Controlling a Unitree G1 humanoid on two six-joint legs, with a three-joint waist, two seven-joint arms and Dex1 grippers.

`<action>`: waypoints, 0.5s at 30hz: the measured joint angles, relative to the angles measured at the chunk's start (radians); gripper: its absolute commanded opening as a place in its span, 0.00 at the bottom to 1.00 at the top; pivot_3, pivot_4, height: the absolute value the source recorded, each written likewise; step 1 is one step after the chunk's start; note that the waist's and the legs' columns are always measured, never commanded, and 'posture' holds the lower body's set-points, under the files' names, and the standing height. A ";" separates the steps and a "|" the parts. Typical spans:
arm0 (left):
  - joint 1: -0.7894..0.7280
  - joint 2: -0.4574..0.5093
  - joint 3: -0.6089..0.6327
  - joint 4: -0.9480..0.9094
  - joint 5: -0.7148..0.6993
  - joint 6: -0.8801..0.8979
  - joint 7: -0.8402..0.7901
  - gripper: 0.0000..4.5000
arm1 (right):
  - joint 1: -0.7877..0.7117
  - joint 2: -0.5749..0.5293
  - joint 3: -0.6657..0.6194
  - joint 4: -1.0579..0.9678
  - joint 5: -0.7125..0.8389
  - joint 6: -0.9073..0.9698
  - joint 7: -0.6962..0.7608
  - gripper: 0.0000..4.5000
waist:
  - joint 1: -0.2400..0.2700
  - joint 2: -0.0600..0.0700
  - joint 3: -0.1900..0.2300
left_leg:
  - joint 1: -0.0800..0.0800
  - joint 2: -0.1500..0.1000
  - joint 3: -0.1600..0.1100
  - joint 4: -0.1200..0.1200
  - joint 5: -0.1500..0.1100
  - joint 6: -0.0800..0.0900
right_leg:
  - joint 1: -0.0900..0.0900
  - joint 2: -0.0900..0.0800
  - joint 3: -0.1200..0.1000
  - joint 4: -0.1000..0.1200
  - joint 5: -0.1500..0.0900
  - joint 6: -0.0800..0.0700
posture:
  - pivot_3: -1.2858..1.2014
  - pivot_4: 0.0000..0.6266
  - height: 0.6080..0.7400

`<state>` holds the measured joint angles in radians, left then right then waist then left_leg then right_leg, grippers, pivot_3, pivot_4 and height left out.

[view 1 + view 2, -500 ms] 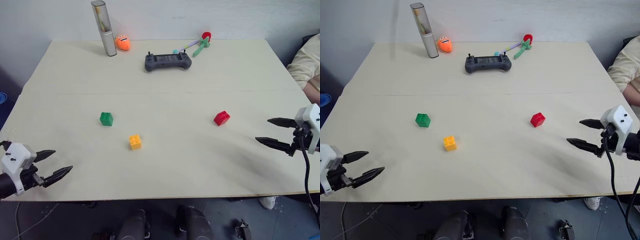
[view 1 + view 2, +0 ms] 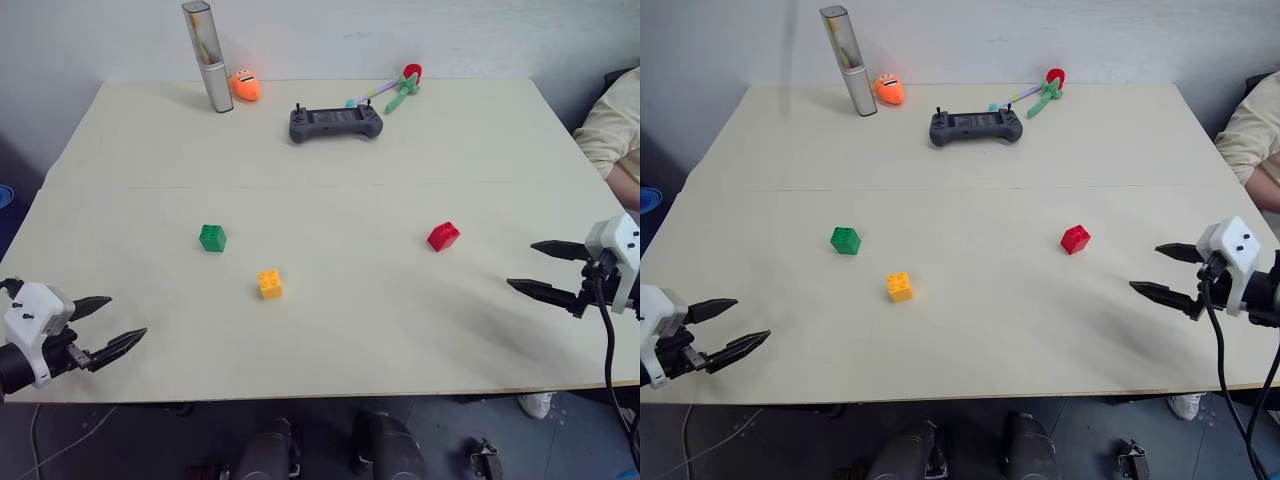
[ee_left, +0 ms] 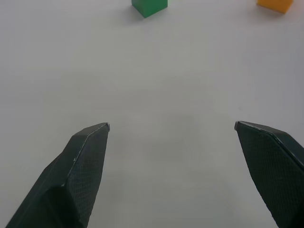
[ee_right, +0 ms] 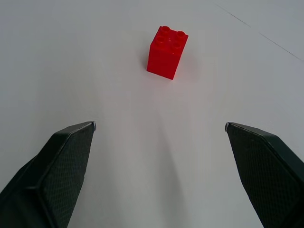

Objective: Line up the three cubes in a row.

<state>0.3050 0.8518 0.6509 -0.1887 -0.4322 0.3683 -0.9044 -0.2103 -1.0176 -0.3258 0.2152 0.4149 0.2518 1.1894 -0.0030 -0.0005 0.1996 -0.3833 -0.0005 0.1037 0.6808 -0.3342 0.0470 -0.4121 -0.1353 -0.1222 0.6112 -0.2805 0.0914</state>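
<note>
A pale beige table [image 2: 330,330] is standing against a light wall, a thin seam running across it from its left edge to its right edge. Along the far edge a tall silver cylinder [image 2: 207,56] is standing near the far left corner with an orange round toy [image 2: 245,85] just beside it; a grey game controller [image 2: 336,123] is lying around the middle of that edge, and a red and green toy [image 2: 400,88] is lying just beyond it. A person's sleeve [image 2: 612,128] is showing past the right edge.

The left gripper [image 2: 122,322] is hovering at the near left corner, fingers spread wide and holding nothing. The green cube [image 2: 212,237] is sitting ahead of it, well apart, towards the table's middle, and the yellow-orange cube [image 2: 269,283] is sitting nearer the near edge, to the right of the green one. The right gripper [image 2: 1156,270] is hovering by the right edge, also gaping wide and empty. The red cube [image 4: 167,51] is resting ahead of its open fingers, well apart from them.

Each cube is a small studded plastic brick, upright, studs facing up, and all three are sitting scattered, not in a row.
</note>
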 measured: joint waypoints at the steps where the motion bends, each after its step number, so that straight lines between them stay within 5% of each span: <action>1: -0.005 0.000 -0.001 0.001 0.002 -0.002 0.003 0.99 | 0.003 0.000 -0.001 -0.004 0.001 0.000 0.000 1.00 | 0.000 0.000 0.000 | 0.000 0.000 0.000 0.000 0.000 0.000 | 0.000 0.000 0.000 0.000 0.000 0.000 | 0.52 0.24 1.00; 15: -0.032 0.000 -0.028 0.005 0.007 -0.006 0.017 0.99 | 0.039 0.000 -0.021 -0.018 0.004 -0.012 -0.016 1.00 | 0.001 0.000 0.000 | 0.000 0.000 0.000 0.000 0.000 0.000 | 0.000 0.000 0.000 0.000 0.000 0.000 | 0.52 0.24 1.00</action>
<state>0.2725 0.8515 0.6233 -0.1835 -0.4250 0.3624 -0.8878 -0.1712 -1.0176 -0.3463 0.1975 0.4191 0.2396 1.1735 -0.0018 -0.0005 0.1996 -0.3833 -0.0005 0.1038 0.6809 -0.3342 0.0470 -0.4120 -0.1353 -0.1222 0.6112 -0.2804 0.0914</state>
